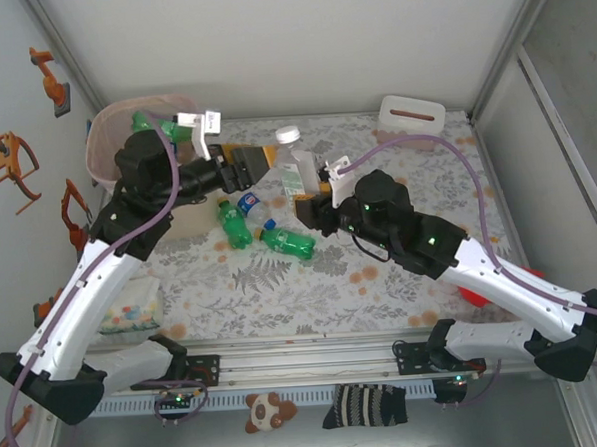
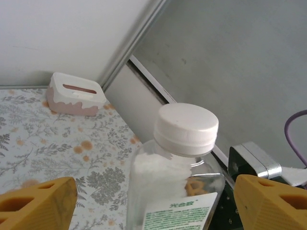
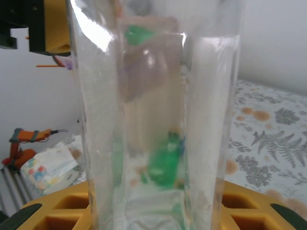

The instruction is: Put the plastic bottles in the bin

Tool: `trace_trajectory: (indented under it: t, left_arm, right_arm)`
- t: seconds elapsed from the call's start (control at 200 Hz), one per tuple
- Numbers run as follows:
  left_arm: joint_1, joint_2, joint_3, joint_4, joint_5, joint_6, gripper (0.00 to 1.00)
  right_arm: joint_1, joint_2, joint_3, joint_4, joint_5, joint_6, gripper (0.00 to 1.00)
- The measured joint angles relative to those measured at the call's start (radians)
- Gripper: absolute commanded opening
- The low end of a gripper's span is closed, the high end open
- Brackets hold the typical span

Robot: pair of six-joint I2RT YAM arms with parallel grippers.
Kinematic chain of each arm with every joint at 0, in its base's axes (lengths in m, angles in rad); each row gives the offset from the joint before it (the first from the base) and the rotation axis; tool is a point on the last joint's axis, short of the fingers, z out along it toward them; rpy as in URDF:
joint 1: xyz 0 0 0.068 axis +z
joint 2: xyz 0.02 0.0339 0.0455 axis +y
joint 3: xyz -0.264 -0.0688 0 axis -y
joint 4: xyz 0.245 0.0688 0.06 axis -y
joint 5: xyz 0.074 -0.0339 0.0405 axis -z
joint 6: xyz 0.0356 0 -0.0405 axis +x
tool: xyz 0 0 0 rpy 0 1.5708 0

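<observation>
The bin (image 1: 98,144) is holding a green bottle (image 1: 151,124); beside it the right gripper (image 1: 304,180) is pinching a clear bottle (image 1: 289,162), the left gripper (image 1: 268,157) gaping.

Clear bottle (image 1: 292,169), white cap (image 2: 186,128), green-printed label: upright, mid-scene. Green bottle (image 1: 233,227) and second green bottle (image 1: 289,244): on their sides, close together, just nearer. Third green bottle (image 1: 151,124): inside the pink-lined bin (image 1: 97,154), far left.
</observation>
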Motion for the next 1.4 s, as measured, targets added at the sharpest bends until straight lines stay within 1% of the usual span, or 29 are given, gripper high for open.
trace_trajectory:
  t: [0.175, 0.27, 0.411, 0.561, 0.811, 1.001, 1.242, 1.402]
  left_arm:
    - [-0.114, 0.076, 0.046, -0.012, -0.146, 0.015, 0.89]
    - [-0.154, 0.122, 0.074, -0.023, -0.189, 0.018, 0.9]
    - [-0.193, 0.176, 0.099, -0.035, -0.206, 0.018, 0.89]
    - [-0.227, 0.191, 0.099, -0.056, -0.21, 0.018, 0.86]
    - [-0.241, 0.187, 0.092, -0.056, -0.206, 0.027, 0.85]
    - [-0.241, 0.181, 0.091, -0.071, -0.198, 0.068, 0.8]
    - [-0.24, 0.18, 0.091, -0.103, -0.19, 0.115, 0.69]
    - [-0.24, 0.18, 0.092, -0.106, -0.19, 0.124, 0.62]
  right_arm:
    - [0.0, 0.0, 0.0, -0.006, 0.058, -0.015, 0.29]
    - [-0.001, 0.001, 0.0, -0.01, 0.069, -0.019, 0.29]
    - [-0.002, 0.002, 0.0, -0.006, 0.076, -0.023, 0.29]
    - [-0.002, 0.002, 0.0, -0.006, 0.089, -0.027, 0.3]
    - [-0.002, 0.002, 0.0, -0.006, 0.101, -0.038, 0.3]
    - [-0.002, 0.002, 0.0, -0.006, 0.109, -0.037, 0.3]
    - [-0.002, 0.001, 0.0, -0.007, 0.108, -0.037, 0.3]
    - [-0.002, 0.001, 0.0, -0.01, 0.108, -0.037, 0.3]
